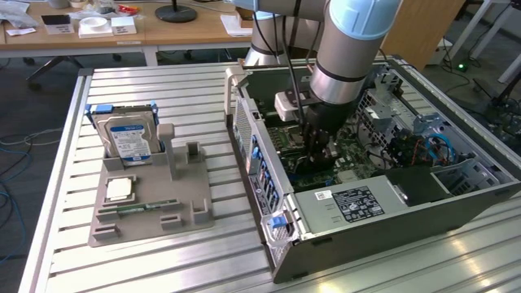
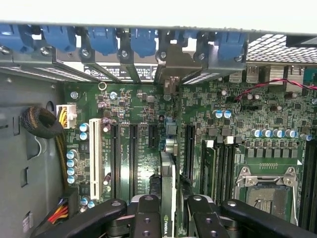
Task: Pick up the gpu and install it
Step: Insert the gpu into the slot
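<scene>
Behind the work area I see wooden desks (image 1: 122, 30) with small boxes and papers, cut off by the far edge of the exterior view. Nearer, a ribbed aluminium table (image 1: 163, 256) carries everything. On the exterior view's right lies an open computer case (image 1: 391, 201), side panel off, its far right corner cropped. My arm (image 1: 346, 49) drops into it from above and blocks much of the interior, so from outside I cannot make out what sits under the wrist. On the exterior view's left, well apart from the case, a grey parts holder (image 1: 150, 207) stands on the table, with a hard drive (image 1: 126, 137) upright at its far end and a slim green memory stick (image 1: 138, 209) lying flat nearer me; a pale square part beside it is too small to identify. From the wrist view I look onto the green motherboard (image 2: 237, 129) with its row of black expansion slots (image 2: 132, 153) and a white slot (image 2: 94, 158), blue latches (image 2: 104, 39) along the rear wall. The gripper (image 2: 168, 213) has its fingers (image 2: 146, 218) clamped on the gpu (image 2: 167, 183), seen edge-on as a thin card standing upright between them, over a slot among the others. Whether its edge is seated I cannot tell; its lower part is hidden by the fingers.
</scene>
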Motion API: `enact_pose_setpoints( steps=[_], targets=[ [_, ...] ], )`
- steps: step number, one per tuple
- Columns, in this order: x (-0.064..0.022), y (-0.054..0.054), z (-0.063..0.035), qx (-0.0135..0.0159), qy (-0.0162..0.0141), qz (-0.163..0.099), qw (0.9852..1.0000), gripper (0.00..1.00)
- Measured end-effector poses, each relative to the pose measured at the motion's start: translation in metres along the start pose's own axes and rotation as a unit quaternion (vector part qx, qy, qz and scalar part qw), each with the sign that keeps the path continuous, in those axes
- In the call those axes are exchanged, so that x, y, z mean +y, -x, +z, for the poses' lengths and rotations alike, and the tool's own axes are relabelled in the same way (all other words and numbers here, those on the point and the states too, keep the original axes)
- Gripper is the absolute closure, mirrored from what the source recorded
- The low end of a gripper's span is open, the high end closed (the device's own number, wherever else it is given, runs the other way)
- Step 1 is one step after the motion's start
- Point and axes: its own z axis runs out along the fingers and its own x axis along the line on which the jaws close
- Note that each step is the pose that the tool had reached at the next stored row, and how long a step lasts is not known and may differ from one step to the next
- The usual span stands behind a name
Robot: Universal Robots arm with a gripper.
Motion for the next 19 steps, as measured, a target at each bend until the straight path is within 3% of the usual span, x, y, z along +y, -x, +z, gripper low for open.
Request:
enact_pose_setpoints(
  steps=[13,14,19],
  targets=[
    [0.0011,-0.0001,0.0008,-0.0001,0.0000,0.000,1.0000,0.75],
    [0.0013,0.0001,0.0015,-0.0011,0.0001,0.000,1.0000,0.74],
    [0.0011,-0.0001,0.0009,-0.0001,0.0000,0.000,1.0000,0.56]
  ],
)
